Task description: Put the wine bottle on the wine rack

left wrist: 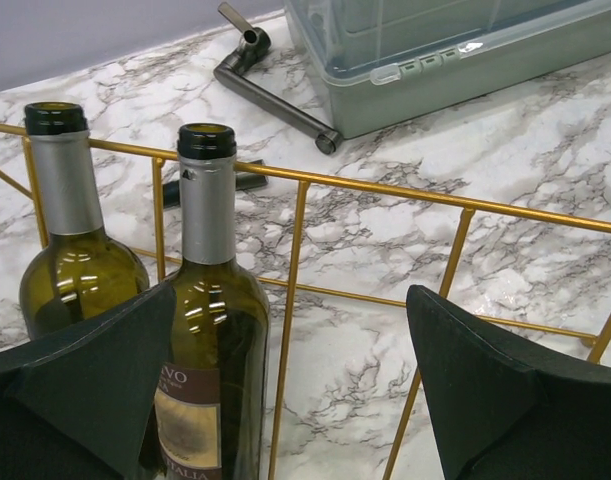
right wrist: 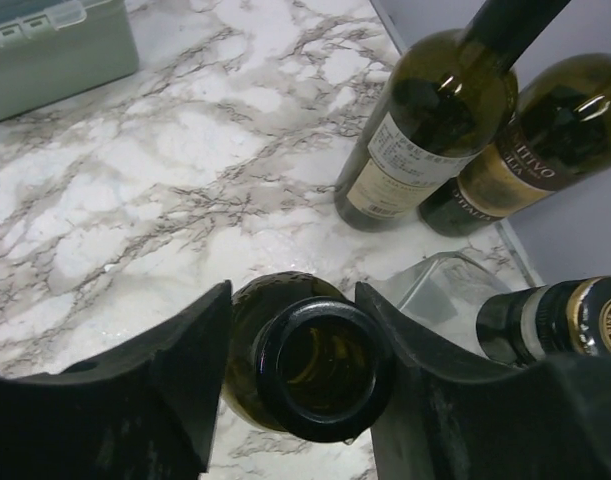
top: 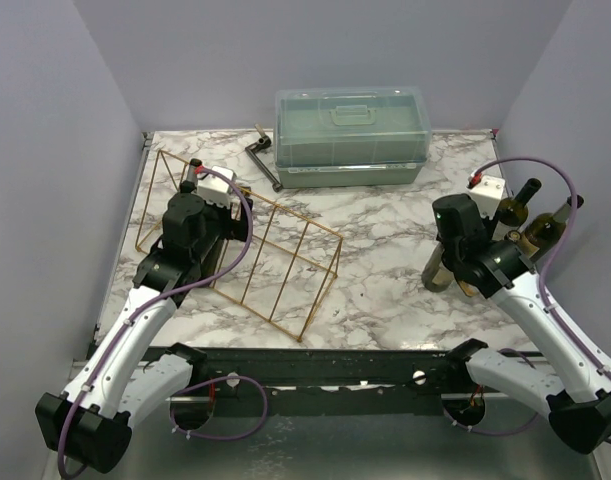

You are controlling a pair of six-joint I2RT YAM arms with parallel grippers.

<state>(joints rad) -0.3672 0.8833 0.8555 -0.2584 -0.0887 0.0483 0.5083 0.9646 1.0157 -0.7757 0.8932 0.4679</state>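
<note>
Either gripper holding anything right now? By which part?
Not yet: right gripper is closing on the uncorked dark green glass wine bottle at its neck, just below the mouth. Left gripper open, empty.

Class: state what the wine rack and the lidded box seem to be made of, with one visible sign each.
The wine rack: probably metal wire, shiny gold finish; thin rigid bars glint. The lidded box: likely plastic, translucent grey-green; moulded latches and handle show.

The table [top: 385,300] top is glossy, marble-patterned. The wine rack [left wrist: 385,188] is thin, shiny gold metal wire. The wine bottle [right wrist: 270,375] at right is glossy dark-green glass. The 2 bottles [left wrist: 215,320] [left wrist: 80,285] at left are the same glass, with matt grey foil necks; 1 bears a paper label. The far box [top: 350,135] is translucent green plastic.
</note>
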